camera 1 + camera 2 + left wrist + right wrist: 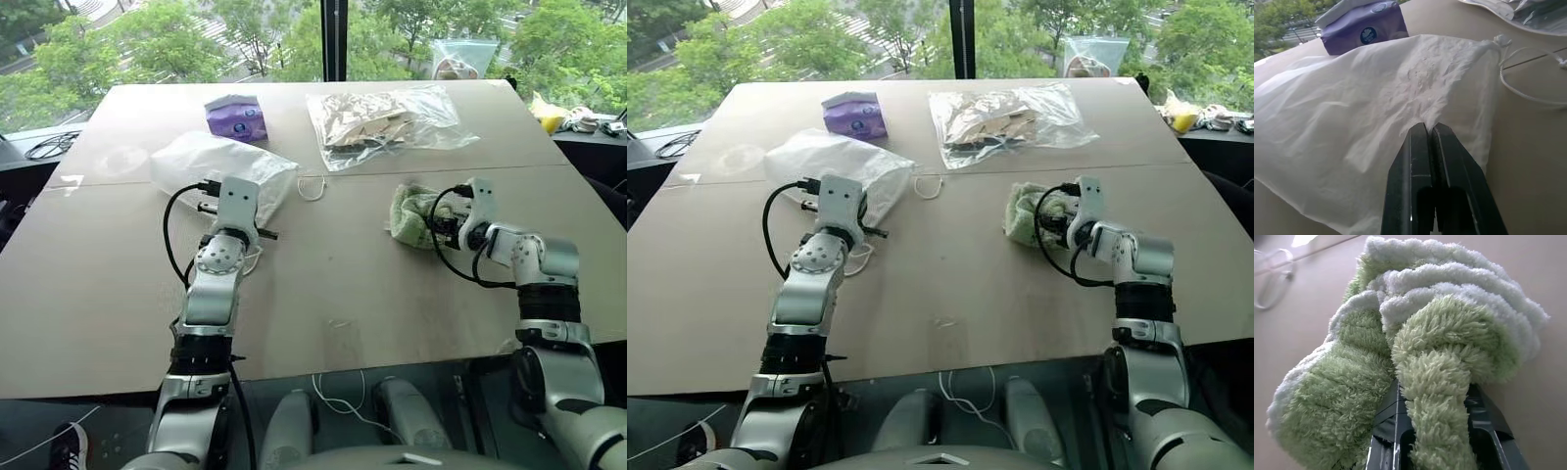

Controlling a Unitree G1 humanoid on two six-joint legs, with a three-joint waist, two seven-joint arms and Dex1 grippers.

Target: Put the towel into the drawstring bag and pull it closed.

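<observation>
Left gripper (1429,128) is clamped tight, its two black fingers (1413,166) pressed together on a pinch of the bag's thin white fabric near the mouth edge; right gripper (1432,396) has a fold of the towel (1415,347) squeezed between its fingers, the jaws nearly together with the fluffy green cloth bulging out around them. Taking the table (323,284) as a clock face seen from the robot's head, the bag (211,162) lies at about ten o'clock, crumpled and flat on the surface, with one white cord loop (312,188) trailing off its mouth toward the centre. At roughly two o'clock the towel sits bunched up on the tabletop (well apart from the bag, just on the near side of the table's seam). Farther back, at eleven o'clock, a purple tissue pack (237,117) rests just beyond the bag, and at one o'clock lies a clear plastic bag (387,125) with brown contents.
</observation>
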